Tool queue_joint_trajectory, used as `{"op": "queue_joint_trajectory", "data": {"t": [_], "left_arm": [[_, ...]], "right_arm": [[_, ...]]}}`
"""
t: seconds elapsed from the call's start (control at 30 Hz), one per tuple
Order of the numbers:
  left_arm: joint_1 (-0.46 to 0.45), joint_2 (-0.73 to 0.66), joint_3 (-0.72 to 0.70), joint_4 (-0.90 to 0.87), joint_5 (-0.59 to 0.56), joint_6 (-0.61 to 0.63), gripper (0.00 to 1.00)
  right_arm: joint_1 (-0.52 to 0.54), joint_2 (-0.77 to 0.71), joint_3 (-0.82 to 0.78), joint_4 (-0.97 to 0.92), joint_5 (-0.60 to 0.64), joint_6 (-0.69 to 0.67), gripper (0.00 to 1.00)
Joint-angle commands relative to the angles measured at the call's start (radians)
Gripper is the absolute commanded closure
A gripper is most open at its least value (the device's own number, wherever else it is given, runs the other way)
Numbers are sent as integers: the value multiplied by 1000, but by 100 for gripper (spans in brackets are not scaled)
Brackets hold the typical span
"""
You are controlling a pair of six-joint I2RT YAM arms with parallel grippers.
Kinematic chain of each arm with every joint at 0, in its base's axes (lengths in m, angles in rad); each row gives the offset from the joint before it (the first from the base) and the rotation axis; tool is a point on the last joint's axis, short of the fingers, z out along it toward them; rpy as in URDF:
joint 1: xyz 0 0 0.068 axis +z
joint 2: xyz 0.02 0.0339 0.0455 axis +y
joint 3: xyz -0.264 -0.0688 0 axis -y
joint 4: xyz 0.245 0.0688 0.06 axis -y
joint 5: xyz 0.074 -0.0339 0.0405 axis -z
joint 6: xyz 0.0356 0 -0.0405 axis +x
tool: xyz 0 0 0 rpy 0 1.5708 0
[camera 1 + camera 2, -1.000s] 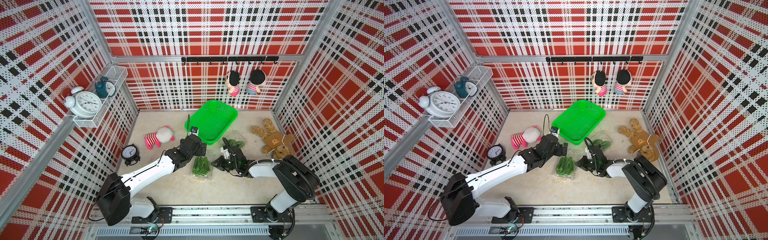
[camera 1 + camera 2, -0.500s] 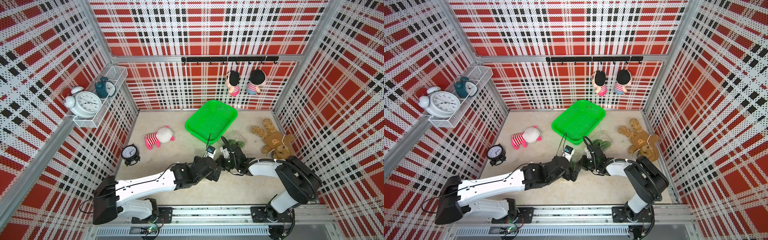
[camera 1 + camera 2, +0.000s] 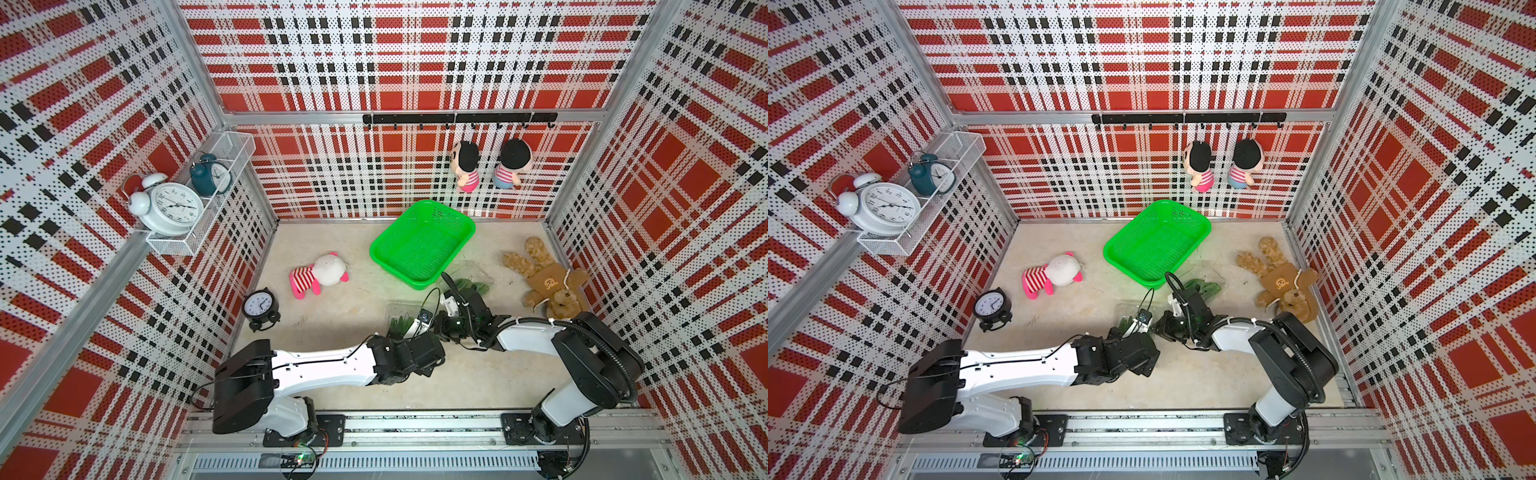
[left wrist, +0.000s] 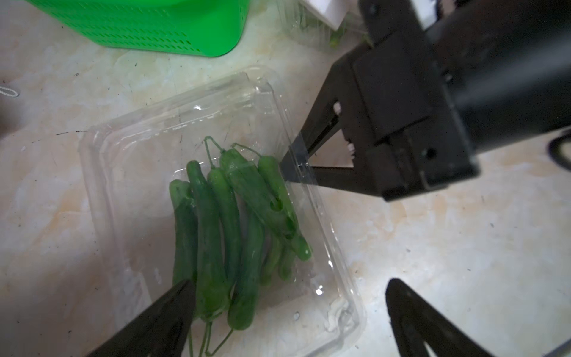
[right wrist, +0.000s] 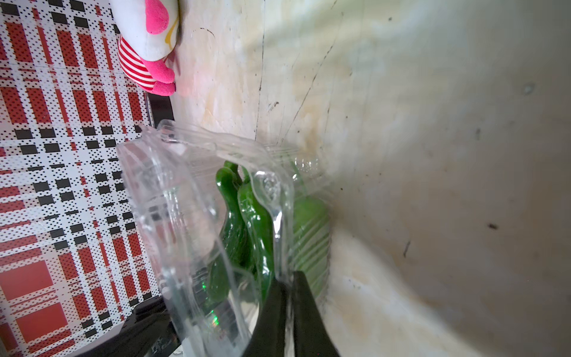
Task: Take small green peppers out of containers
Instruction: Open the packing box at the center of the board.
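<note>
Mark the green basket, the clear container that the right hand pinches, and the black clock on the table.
green basket (image 3: 419,249): in a top view, on its bare mesh floor.
clear container (image 4: 145,160): left wrist view, on bare clear plastic.
black clock (image 3: 259,304): in a top view, on its white dial.

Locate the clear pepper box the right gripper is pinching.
In a top view the clear box lies near the middle, just robot-side of the green basket. The right gripper grips its rim; the open left gripper hovers above.
</note>
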Motion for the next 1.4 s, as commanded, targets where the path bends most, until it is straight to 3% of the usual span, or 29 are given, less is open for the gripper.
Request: {"op": "queue_joint_trajectory", "data": {"t": [0.0,0.1,0.33,0.67,0.93,1.37], "left_arm": [[-10,61,48,-33,-42,28,2],[-9,94,55,-41,-59,23,0],[17,132,93,-108,-132,-34,8],[64,139,126,-146,-114,-15,10],[97,100,132,-184,-114,-1,11],[116,45,170,-299,-220,-18,14]], "right_arm": [[-2,-17,14,1,-20,-5,90],[-2,-21,14,-6,-24,-8,90],[-2,-50,1,-70,-3,-55,90],[1,-68,-40,-51,18,-77,91],[5,-83,-49,-86,58,-111,92],[14,-111,-44,-136,110,-147,93]]}}
